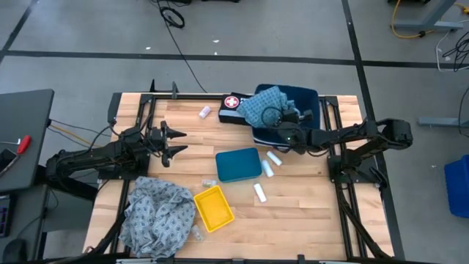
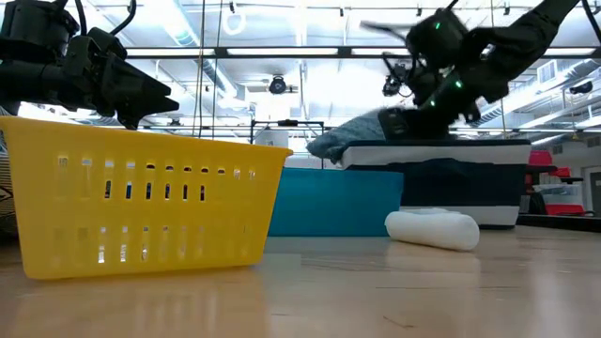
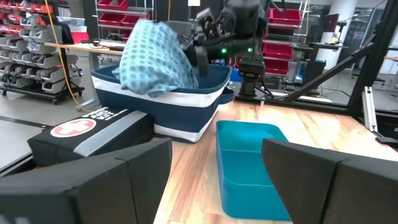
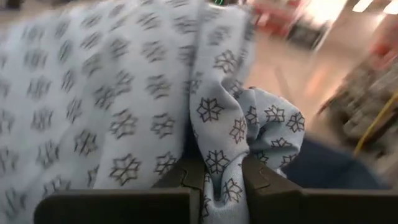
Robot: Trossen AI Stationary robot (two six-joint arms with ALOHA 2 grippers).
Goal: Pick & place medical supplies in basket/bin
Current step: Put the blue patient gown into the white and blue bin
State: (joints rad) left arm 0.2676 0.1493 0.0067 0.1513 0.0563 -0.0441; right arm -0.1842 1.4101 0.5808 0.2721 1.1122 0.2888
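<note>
blue-green cloth point(image 1: 265, 105): star-speckled fabric, bunched, draped in and over navy bin point(image 1: 311, 97)
right end effector point(image 1: 279, 126): at navy bin's front edge, fingers pressed together pinching blue-green cloth
left end effector point(image 1: 178, 141): well left of navy bin, fingers spread, nothing between them
grey cloth point(image 1: 155, 213): crumpled on desk point(image 1: 308, 209), far from navy bin, beside yellow basket point(image 1: 213, 207)
white rolls point(image 1: 272, 163): three on desk just below navy bin; one near first-aid pouch point(image 1: 231, 105)
teal tray point(image 1: 238, 164): near navy bin, nothing seen inside
yellow basket: contents not visible
</note>
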